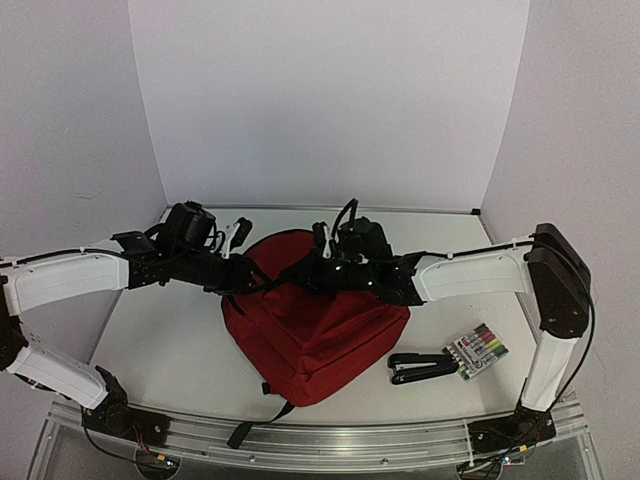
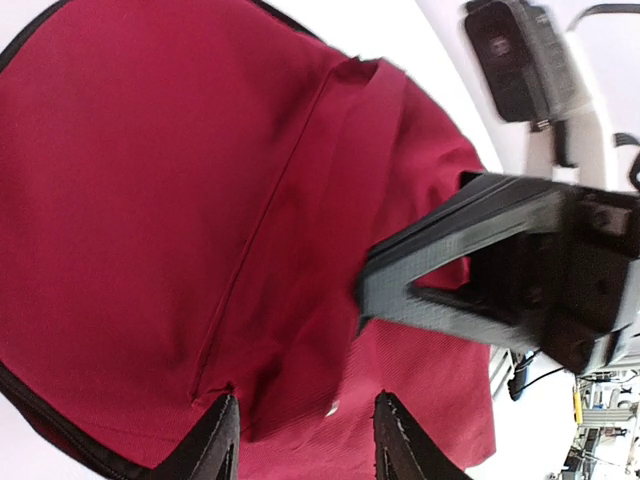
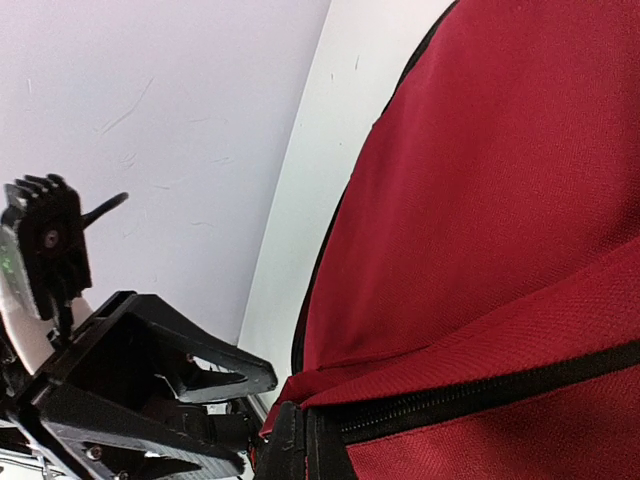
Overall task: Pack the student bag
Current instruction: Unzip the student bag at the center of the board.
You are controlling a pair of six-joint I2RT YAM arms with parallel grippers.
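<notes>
The student bag [image 1: 318,340], a dark red backpack with black zippers, lies flat in the middle of the table. Both grippers meet over its far top edge. My left gripper [image 1: 244,271] is open. In the left wrist view its fingertips [image 2: 222,410] stand apart just above the red fabric [image 2: 150,200], with a loose fold between them, and the left gripper [image 2: 303,405] clamps nothing. My right gripper [image 3: 306,440] is shut on the bag's edge, where the black zipper [image 3: 480,390] ends at its fingers. In the top view the right gripper [image 1: 320,272] sits close beside the left one.
A black stapler [image 1: 421,368] and a pack of coloured markers [image 1: 478,350] lie on the white table [image 1: 160,340] to the right of the bag. A black strap [image 1: 245,430] trails off the bag's near end. White walls close in the back and both sides.
</notes>
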